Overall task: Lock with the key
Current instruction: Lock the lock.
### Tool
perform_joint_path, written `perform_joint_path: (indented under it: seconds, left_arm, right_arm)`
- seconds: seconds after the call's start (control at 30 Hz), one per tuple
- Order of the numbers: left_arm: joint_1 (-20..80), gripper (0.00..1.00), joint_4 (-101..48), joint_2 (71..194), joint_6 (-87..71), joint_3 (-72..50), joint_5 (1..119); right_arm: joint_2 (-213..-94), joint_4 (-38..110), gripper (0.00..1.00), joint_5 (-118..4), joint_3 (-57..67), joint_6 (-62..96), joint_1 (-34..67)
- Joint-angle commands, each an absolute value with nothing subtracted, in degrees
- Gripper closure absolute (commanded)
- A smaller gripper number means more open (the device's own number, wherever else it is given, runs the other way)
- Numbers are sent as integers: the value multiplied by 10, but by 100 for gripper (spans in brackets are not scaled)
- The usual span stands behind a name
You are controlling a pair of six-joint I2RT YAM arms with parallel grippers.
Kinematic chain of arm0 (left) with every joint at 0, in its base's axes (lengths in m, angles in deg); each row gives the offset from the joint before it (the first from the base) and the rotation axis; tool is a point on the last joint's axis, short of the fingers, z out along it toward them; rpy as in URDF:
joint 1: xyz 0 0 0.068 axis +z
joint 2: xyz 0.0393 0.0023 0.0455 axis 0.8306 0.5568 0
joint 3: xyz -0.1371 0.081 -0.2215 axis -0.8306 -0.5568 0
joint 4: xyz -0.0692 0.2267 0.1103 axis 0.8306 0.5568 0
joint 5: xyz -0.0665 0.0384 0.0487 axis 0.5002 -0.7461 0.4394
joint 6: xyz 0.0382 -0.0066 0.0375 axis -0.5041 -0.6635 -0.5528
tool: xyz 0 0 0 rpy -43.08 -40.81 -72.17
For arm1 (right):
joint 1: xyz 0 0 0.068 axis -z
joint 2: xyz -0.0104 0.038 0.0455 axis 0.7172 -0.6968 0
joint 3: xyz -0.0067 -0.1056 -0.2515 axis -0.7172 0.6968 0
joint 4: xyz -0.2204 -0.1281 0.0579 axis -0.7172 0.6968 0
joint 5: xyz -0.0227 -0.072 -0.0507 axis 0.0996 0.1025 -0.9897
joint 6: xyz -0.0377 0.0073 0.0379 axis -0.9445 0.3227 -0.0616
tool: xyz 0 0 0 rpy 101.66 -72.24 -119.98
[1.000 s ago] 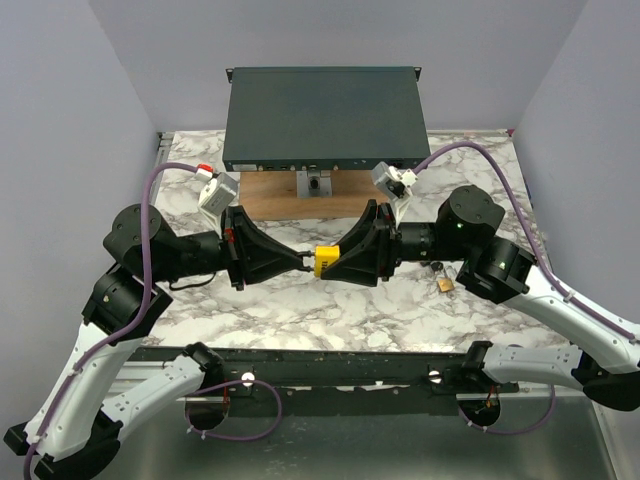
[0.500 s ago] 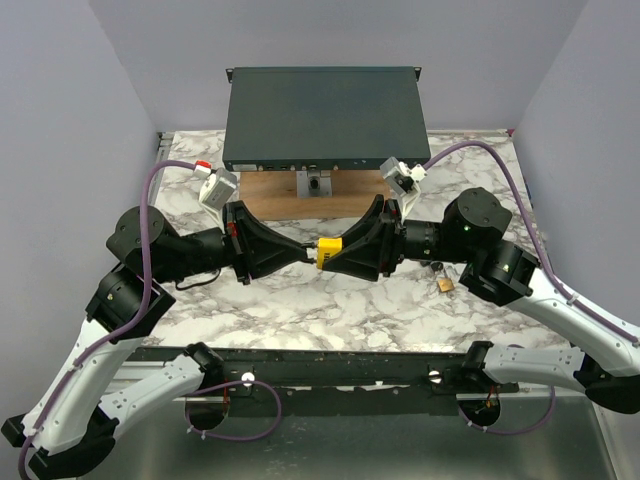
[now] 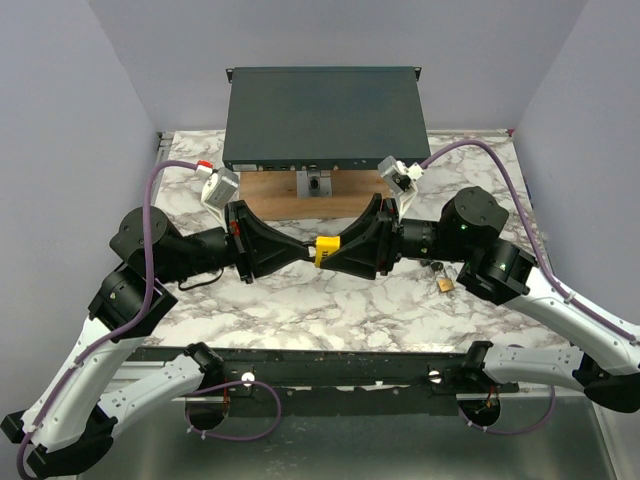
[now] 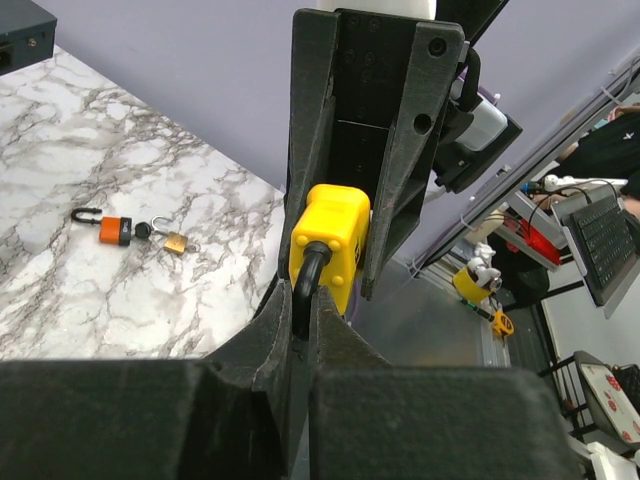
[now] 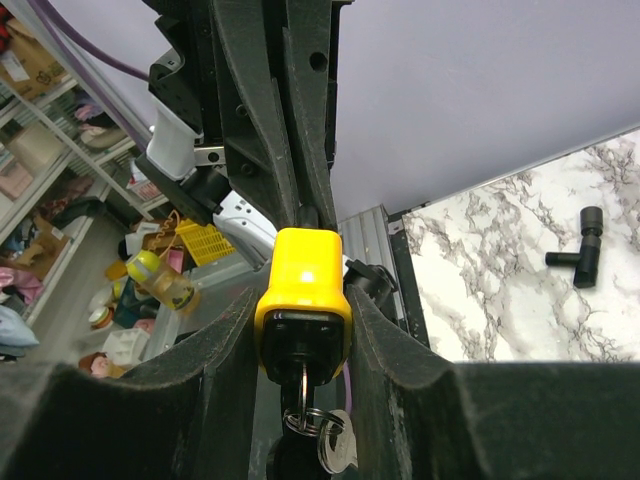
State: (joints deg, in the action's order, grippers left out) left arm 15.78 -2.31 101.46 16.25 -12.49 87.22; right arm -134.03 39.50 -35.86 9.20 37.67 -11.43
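A yellow padlock (image 3: 326, 250) hangs in the air between my two grippers. My left gripper (image 4: 303, 310) is shut on its dark shackle (image 4: 303, 285). My right gripper (image 5: 303, 320) is shut on the yellow body (image 5: 303, 290), one finger on each side. A metal key blade (image 5: 303, 385) sits in the padlock's keyhole, and a ring with a silver key hangs from it. A small orange padlock (image 4: 115, 230), with its dark shackle open, lies on the marble table (image 4: 60, 300), far from both grippers.
A small brass padlock (image 4: 175, 242) lies beside the orange padlock, also seen under the right arm (image 3: 445, 285). A dark flat box (image 3: 320, 115) stands at the back behind a wooden board (image 3: 280, 195) with a metal bracket (image 3: 315, 183). A black L-shaped part (image 5: 580, 250) lies on the marble.
Both grippers have carried the yellow padlock a little toward the back of the table. The grips have not changed.
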Motion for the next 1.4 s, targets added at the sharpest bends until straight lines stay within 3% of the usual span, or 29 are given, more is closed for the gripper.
perform_joint_path:
  seconds: [0.0,0.53,0.77,1.0,1.13,1.37]
  left_arm:
    - [121,100,-32,1052,184,-138,922]
    - [89,100,-30,1062,181,-121,897]
    - [88,100,90,1083,142,-65,772]
    - [84,94,138,1105,132,-48,703]
    - [81,84,136,1106,130,-54,700]
    - [80,80,128,1103,133,-56,700]
  right_arm:
    - [-1385,348,99,-398,83,371,-120]
    - [-1399,352,99,-396,82,368,-127]
    - [-1379,383,99,-416,79,354,-127]
    - [-1379,389,99,-431,72,348,-127]
    - [-1381,390,99,-432,72,345,-127]
    - [-1382,387,99,-429,75,345,-127]
